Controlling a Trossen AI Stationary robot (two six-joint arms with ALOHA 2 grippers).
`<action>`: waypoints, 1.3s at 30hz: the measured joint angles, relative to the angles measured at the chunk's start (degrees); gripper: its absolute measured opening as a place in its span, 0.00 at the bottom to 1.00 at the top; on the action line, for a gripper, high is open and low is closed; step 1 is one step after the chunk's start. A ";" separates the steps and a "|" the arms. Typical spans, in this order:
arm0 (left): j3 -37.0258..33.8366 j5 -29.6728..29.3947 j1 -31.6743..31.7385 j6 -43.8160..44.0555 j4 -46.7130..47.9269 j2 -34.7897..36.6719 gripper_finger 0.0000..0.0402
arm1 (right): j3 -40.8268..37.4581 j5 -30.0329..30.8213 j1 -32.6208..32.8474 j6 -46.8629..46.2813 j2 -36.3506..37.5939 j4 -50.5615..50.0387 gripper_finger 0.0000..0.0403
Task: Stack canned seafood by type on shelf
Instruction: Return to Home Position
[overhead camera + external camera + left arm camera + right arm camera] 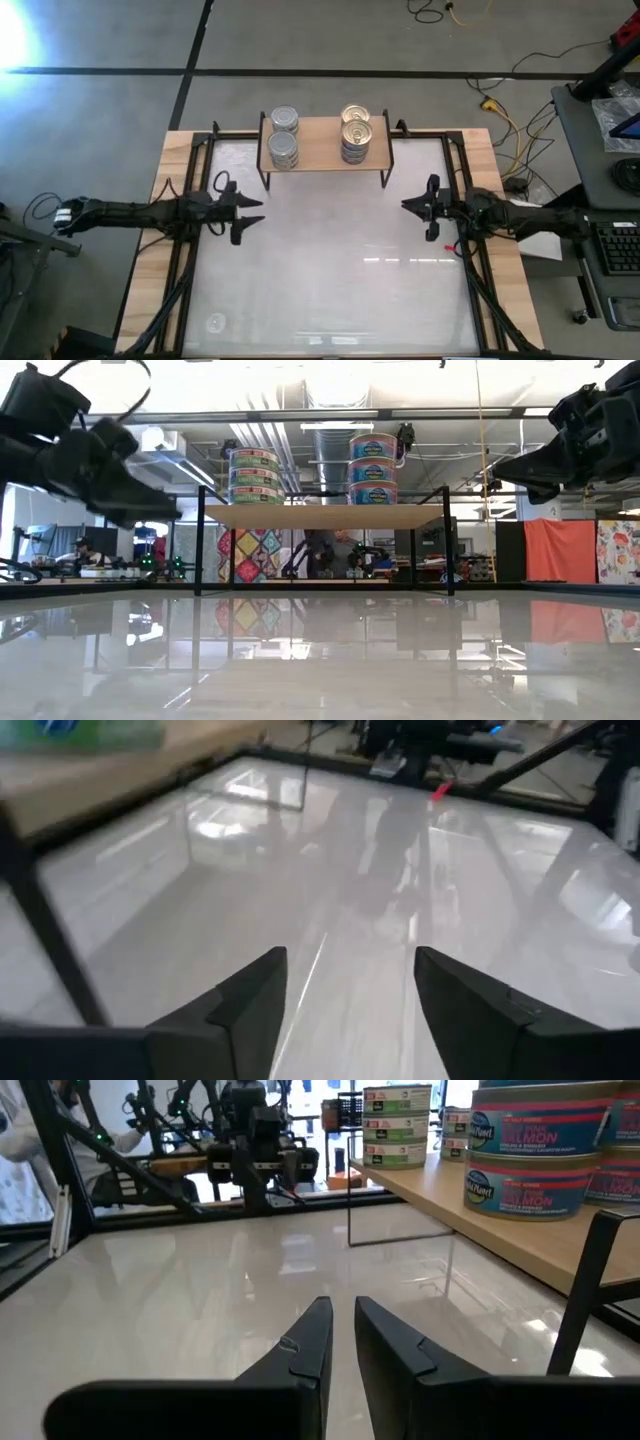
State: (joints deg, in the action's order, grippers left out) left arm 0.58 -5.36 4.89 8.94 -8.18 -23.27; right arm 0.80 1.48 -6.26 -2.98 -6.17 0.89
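1. Grey concrete floor (100,120) fills the high view's upper part, crossed by black tape lines (300,71).
2. Bright glare (12,35) sits upper left.
3. A yellow cable (505,120) and a keyboard (622,250) lie at right.
4. In the low view, ceiling pipes (290,440) run top centre, with an orange panel (560,550) at right.

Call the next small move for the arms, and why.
Probably just ease both arms back to rest. The green-label cans and the blue-label cans already stand stacked apart by type on the shelf. The left pincer and the right pincer hover over the table, clear of the shelf, holding nothing.
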 joint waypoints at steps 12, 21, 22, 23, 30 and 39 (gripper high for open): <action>0.00 -3.44 -0.07 -3.80 4.44 9.42 0.42 | -0.02 0.00 0.00 0.00 0.01 -0.09 0.09; 0.68 -3.62 -0.07 -8.47 5.64 7.30 0.42 | -0.02 0.00 0.00 0.00 0.01 -0.13 0.09; 0.91 -3.62 -0.07 -8.47 5.44 7.07 0.42 | -0.02 0.00 0.00 0.02 0.01 -0.13 0.09; 1.20 -3.61 -0.07 -8.46 5.37 6.81 0.42 | -0.02 0.00 0.00 0.00 0.01 -0.13 0.09; 2.17 -3.61 -0.07 -8.45 4.87 5.49 0.42 | -0.02 0.00 0.00 0.02 0.01 -0.13 0.09; 2.34 -3.59 -0.07 -8.44 4.66 4.56 0.42 | -0.02 0.00 0.00 0.02 0.01 -0.15 0.09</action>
State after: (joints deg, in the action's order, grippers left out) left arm 2.92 -8.95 4.82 0.50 -3.52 -18.71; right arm 0.78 1.48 -6.26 -2.96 -6.15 0.73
